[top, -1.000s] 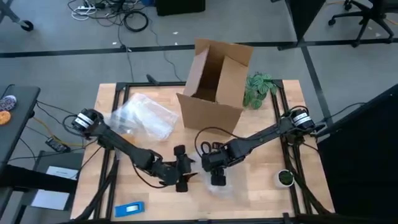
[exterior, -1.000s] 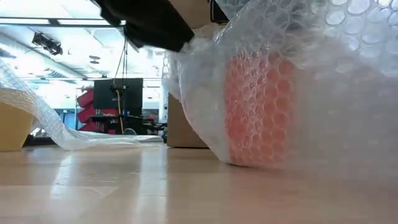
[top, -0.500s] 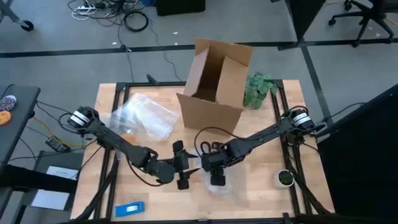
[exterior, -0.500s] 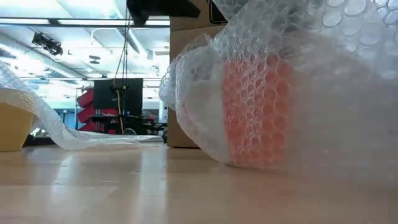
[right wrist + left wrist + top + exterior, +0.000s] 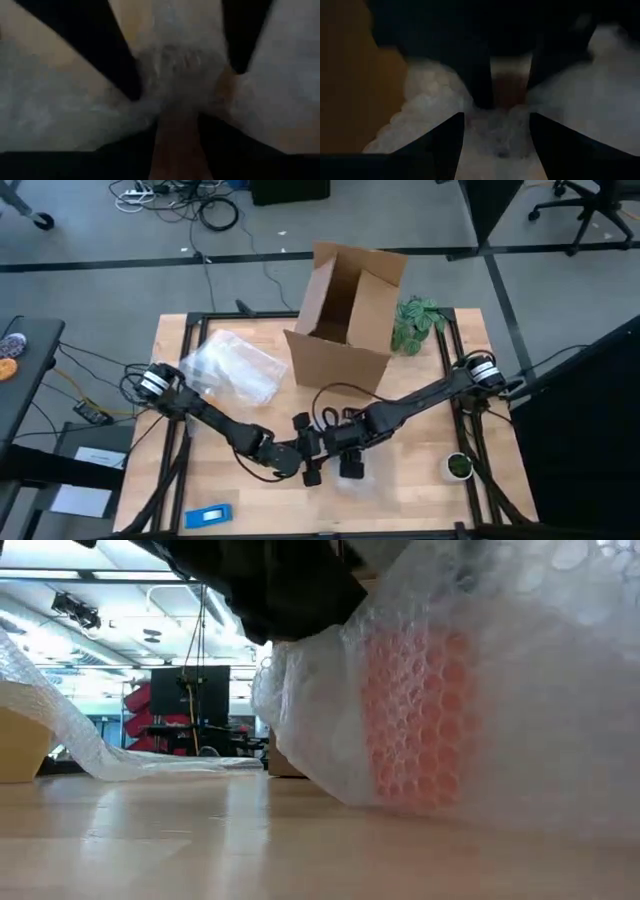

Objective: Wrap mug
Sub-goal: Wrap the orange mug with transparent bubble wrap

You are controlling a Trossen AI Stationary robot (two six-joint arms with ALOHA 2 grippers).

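High view: the table (image 5: 170,340) is being worked by both arms, which are meeting at the middle of the near side. The cardboard box (image 5: 345,320) is standing open well beyond both grippers, with the spare bubble wrap sheet (image 5: 235,365) lying off to the left gripper's outer side, well apart.

The bubble wrap (image 5: 520,690) is being bunched over the mug (image 5: 415,720), which is showing orange through the film. It is sitting on the table right in front of the left gripper (image 5: 310,460) and just under the right gripper (image 5: 350,458).

Step in hand, as judged: a loose flap on the left gripper's side is being gathered in. To do it well, the flap should be pinched at its edge, not at the mug body. It should be pulled snug across while the bundle is being pinned by the right gripper, so the mug is not being dragged or rolled. Slack film is likely to spring back if let go early.

Left gripper: fingers (image 5: 445,145) are being held wide apart, nothing clamped, wrap lying between them; contact cannot be confirmed. Right gripper: it is pressing into the wrap at the mug, but whether it is clamped cannot be told.
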